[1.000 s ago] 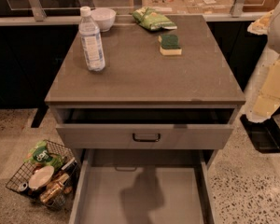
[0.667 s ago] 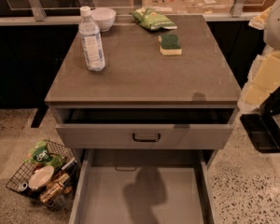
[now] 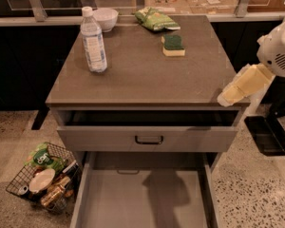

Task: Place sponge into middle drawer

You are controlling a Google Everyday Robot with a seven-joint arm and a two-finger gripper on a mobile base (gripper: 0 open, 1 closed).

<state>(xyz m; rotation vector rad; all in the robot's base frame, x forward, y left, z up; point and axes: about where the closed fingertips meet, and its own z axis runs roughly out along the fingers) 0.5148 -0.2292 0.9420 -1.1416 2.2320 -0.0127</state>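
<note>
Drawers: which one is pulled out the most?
The middle drawer, the low one with the bare grey floor. The top drawer is barely open. The gripper hangs by the right edge of the table.

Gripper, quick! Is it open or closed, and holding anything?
Gripper: by the cabinet top's right front corner; open or closed cannot be told. The sponge lies apart from it.

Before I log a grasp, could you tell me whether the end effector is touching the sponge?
Apart. The camera view shows the end effector at the front right corner of the tabletop, with bare surface between it and the sponge.
</note>
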